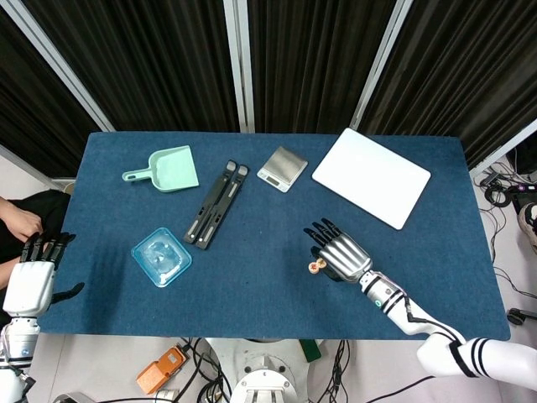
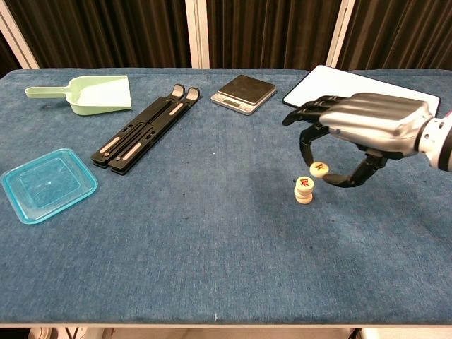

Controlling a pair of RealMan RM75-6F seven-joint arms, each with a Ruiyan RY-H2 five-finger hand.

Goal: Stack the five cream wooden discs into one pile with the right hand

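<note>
Just above pile: disc pinched in right hand.

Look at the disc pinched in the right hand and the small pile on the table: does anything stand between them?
Nothing visible does. The right hand holds the disc in its fingers just above and beside the pile, with only open air and bare blue table between them.
</note>
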